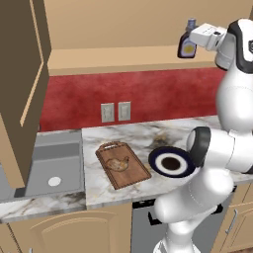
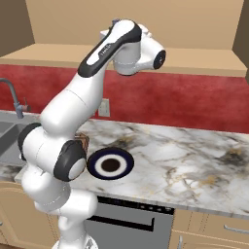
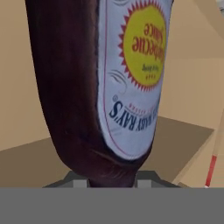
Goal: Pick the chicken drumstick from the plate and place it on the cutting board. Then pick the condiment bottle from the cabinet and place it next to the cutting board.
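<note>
Jaws clamped on condiment bottle at cabinet shelf; chicken drumstick on cutting board

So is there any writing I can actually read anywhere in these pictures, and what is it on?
"BABY RAY'S": on the condiment bottle label, seen upside down in the hand view; letters before it are cut off.
"Barbecue Sauce": in the label's yellow sunburst, small and blurry, so likely but not certain.
Smaller print beneath it: too blurred to read.

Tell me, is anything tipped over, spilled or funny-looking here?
Nothing spilled or broken. The chicken drumstick lies on the cutting board, the plate sits flat, and the condiment bottle stands upright on the cabinet shelf with the gripper at it.
</note>
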Motion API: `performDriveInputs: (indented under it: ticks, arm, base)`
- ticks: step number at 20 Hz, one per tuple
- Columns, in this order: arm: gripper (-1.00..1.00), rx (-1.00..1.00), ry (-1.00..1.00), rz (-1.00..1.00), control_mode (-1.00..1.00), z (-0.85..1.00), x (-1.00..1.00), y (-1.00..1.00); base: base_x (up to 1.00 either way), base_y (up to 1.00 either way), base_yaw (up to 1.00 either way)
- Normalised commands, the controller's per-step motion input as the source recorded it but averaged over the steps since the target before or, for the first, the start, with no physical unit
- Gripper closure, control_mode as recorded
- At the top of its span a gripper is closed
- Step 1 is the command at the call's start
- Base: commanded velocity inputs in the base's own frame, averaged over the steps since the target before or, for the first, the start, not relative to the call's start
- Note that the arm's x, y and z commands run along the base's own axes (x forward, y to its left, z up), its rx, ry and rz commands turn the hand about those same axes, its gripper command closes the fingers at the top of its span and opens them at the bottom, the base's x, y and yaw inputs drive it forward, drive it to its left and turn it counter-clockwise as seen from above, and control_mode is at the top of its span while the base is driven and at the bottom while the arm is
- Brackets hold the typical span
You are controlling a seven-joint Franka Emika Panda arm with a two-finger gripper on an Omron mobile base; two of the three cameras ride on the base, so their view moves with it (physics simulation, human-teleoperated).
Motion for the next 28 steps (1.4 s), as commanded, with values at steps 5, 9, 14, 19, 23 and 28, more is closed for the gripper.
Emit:
performDriveInputs:
  ticks: [5,9,14,19,23,28]
  arm:
    - [1.0,0.0,0.0,0.0,-1.0,0.0,-0.26,-0.01]
    - [1.0,0.0,0.0,0.0,-1.0,0.0,-0.25,0.0]
    - [1.0,0.0,0.0,0.0,-1.0,0.0,-0.26,-0.01]
    - [1.0,0.0,0.0,0.0,-1.0,0.0,-0.3,-0.04]
    - [1.0,0.0,0.0,0.0,-1.0,0.0,-0.34,-0.05]
    - [1.0,0.0,0.0,0.0,-1.0,0.0,-0.33,-0.06]
  base:
    - [0.0,0.0,0.0]
    - [0.0,0.0,0.0]
    - [0.0,0.0,0.0]
    - [0.0,0.0,0.0]
    - [0.0,0.0,0.0]
    - [0.0,0.0,0.0]
